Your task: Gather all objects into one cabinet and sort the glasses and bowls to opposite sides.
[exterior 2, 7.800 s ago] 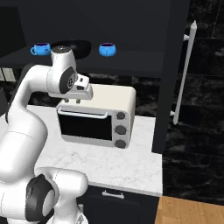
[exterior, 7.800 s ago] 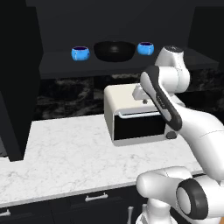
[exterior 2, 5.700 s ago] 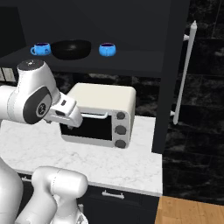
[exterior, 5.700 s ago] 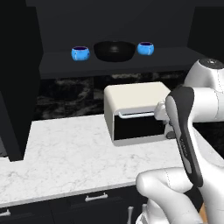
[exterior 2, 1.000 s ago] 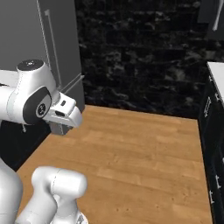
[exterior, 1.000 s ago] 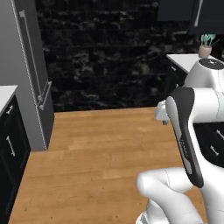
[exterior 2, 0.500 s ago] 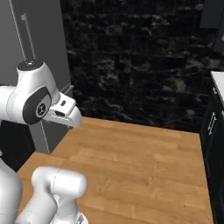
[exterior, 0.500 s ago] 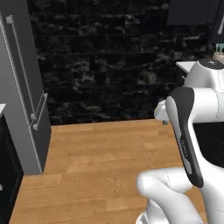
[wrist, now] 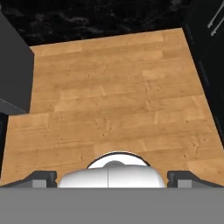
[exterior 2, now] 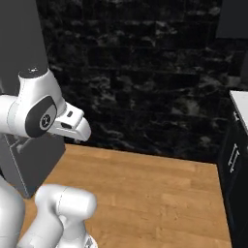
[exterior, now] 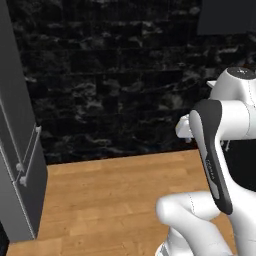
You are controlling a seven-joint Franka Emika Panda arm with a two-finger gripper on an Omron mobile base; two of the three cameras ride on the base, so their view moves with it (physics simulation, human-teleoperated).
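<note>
The glasses and the bowls are out of view. My gripper (wrist: pixel 116 177) points down at a bare wooden floor (wrist: pixel 113 100). Its two dark fingertips (wrist: pixel 43 177) stand wide apart, open, with nothing between them. In the right base view my hand (exterior 2: pixel 72 127) is folded in close to the arm, above the floor. In the left base view the arm (exterior: pixel 212 150) is tucked at the right.
A black marble wall (exterior: pixel 115 75) stands ahead across the wooden floor (exterior: pixel 110 200). A tall grey fridge (exterior: pixel 20 165) with bar handles is at the left. Black base drawers (exterior 2: pixel 235 174) under a white counter (exterior 2: pixel 240 104) are at the right.
The whole picture has shifted: the base has driven and turned, so the fridge slid further left and the black wall looms larger. The arm keeps its tucked pose, jaws still open.
</note>
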